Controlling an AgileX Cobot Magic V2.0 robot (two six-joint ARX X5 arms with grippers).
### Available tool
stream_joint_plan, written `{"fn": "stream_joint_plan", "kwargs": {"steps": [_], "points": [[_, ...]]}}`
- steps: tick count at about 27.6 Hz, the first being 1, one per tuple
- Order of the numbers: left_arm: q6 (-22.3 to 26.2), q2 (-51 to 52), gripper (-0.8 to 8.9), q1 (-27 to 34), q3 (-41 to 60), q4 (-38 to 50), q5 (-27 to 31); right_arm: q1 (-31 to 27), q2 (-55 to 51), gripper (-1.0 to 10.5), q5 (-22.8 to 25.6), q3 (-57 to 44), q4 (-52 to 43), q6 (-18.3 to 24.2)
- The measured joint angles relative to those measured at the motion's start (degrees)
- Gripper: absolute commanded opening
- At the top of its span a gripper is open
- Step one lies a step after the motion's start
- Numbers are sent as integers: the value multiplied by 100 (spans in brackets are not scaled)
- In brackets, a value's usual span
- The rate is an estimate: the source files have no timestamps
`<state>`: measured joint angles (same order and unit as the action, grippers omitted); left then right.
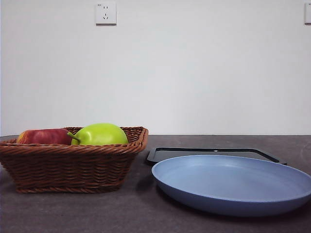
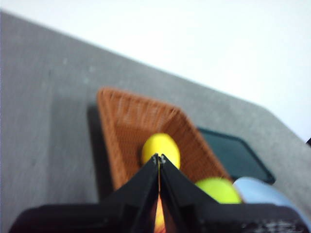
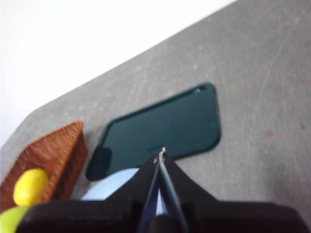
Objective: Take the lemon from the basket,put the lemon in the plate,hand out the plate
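Lemon (image 2: pixel 161 149) sits inside the wicker basket (image 2: pixel 127 121), next to the green pear-like fruit (image 1: pixel 100 134) and the red apple (image 1: pixel 43 136). My left gripper (image 2: pixel 159 158) is held short of the basket, jaws pressed together and holding nothing. My right gripper (image 3: pixel 162 154), jaws also pressed together, is held short of the light-blue plate (image 1: pixel 233 184), which rests just in front of the black tray (image 3: pixel 160 128) on the grey table (image 1: pixel 146 213).

Lab-like bench: bare wall (image 1: pixel 194 73), socket (image 1: pixel 106 13), grey table (image 1: pixel 121 213).
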<state>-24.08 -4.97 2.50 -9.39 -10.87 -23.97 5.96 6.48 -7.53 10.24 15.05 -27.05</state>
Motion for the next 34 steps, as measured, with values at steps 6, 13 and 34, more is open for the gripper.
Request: {"fn": "stream_joint_plan", "kwargs": {"steps": [6,13,34], "points": [[2,-957,7,0,-817,-251,-7,0,675,4,0,927,474,153],[514,-2221,7,0,-1705,-444,-415,0,1676,3,0,2015,1080,704],[1856,-4758,200,-1067,-3807,-2251,-769,2,5031,165,-1613,3228,2983,2155]]}}
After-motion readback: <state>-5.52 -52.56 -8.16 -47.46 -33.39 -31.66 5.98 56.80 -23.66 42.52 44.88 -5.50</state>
